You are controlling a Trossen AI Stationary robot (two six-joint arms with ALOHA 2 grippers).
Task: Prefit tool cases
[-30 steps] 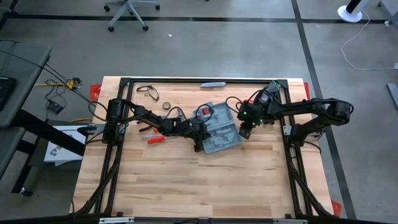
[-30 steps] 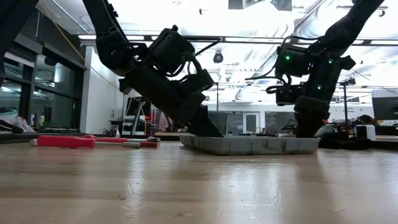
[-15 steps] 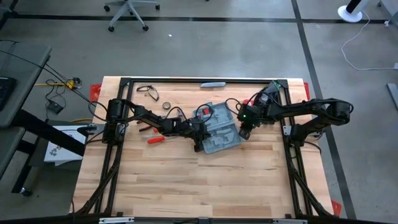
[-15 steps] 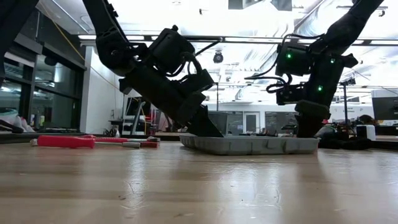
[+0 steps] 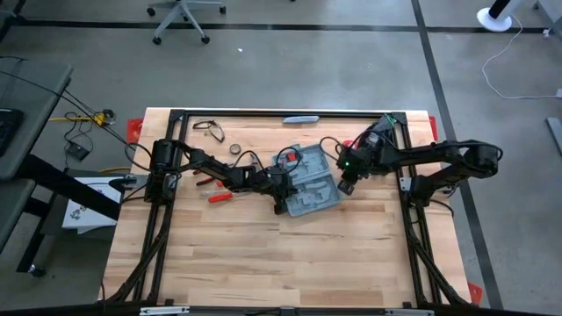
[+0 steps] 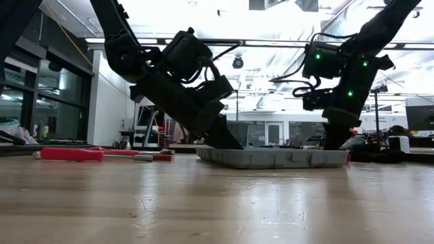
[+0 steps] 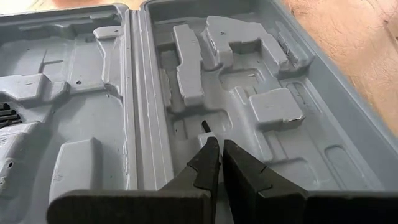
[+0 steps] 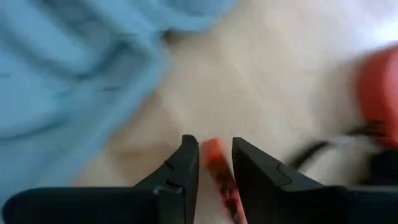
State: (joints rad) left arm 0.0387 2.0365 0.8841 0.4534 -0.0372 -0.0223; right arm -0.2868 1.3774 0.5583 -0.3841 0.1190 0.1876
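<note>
The blue-grey rectangular hinged plastic tool case [image 5: 307, 182] lies wide open and flat on the light wooden table [image 5: 263, 254], a bit above table centre in the high view, with both moulded halves facing up. There's 1 red-handled tool [image 5: 289, 158] sitting in the half at the case's 11 o'clock corner.

The left gripper [image 7: 215, 149] reaches in from 9 o'clock and hangs over the empty moulded half with its 2 fingers pressed together on nothing, tip just above a small recess in the tray.

The right gripper [image 8: 215, 155] is at the case's 3 o'clock edge, just off the rim over bare wood. Its fingers [image 8: 186, 163] sit part open around a small red piece [image 8: 214, 155]; can't tell what that piece actually is, too blurry.

Out at 9 o'clock from the case, 2 more red-handled tools [image 5: 219, 196] lie loose on the table behind the left arm. At 12 o'clock, by the far edge, there's a slim grey-blue bar [image 5: 301, 118], and at 10 o'clock a black loop-shaped item [image 5: 209, 129].
</note>
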